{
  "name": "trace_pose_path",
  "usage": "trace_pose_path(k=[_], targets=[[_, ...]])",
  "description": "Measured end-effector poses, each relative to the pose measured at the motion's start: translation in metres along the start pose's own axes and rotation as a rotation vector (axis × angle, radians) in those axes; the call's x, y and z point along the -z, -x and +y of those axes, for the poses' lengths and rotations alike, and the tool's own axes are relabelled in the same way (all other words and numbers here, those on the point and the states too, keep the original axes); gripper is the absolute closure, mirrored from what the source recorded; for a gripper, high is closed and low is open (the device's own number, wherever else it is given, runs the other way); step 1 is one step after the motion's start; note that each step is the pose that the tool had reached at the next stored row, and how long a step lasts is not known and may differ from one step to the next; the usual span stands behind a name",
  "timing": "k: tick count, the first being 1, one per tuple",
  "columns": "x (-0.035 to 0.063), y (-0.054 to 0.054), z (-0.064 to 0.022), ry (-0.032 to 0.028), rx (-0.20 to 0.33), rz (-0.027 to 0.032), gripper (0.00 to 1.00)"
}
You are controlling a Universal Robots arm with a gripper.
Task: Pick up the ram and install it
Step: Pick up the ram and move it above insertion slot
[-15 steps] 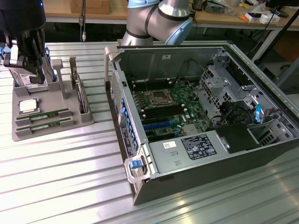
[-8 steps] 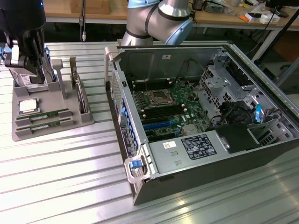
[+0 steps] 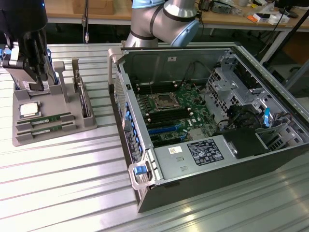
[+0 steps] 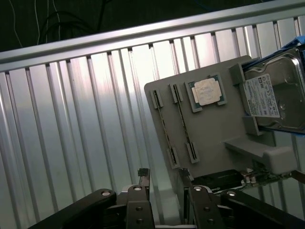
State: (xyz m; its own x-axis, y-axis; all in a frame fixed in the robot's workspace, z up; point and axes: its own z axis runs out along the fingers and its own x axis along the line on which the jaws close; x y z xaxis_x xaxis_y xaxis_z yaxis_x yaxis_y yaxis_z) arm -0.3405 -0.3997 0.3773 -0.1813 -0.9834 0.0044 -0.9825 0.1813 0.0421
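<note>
Two ram sticks, thin and green, lie side by side in slots at the front of a grey holder tray on the exterior view's left. In the wrist view they appear edge-on as narrow strips on the tray. My gripper hangs over the back part of that tray, behind the sticks. Its two dark fingers stand apart, so the gripper is open with nothing between them.
A square silver processor lies on the tray and a hard drive stands on edge at its side. The open computer case is to the exterior view's right; its motherboard has black and blue memory slots.
</note>
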Motion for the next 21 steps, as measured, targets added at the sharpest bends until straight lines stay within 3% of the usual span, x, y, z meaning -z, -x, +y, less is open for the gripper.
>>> trace_pose_path(k=[21], targets=[[-0.0163, 0.000, -0.0007, 0.0004, 0.000, -0.0015, 0.64]])
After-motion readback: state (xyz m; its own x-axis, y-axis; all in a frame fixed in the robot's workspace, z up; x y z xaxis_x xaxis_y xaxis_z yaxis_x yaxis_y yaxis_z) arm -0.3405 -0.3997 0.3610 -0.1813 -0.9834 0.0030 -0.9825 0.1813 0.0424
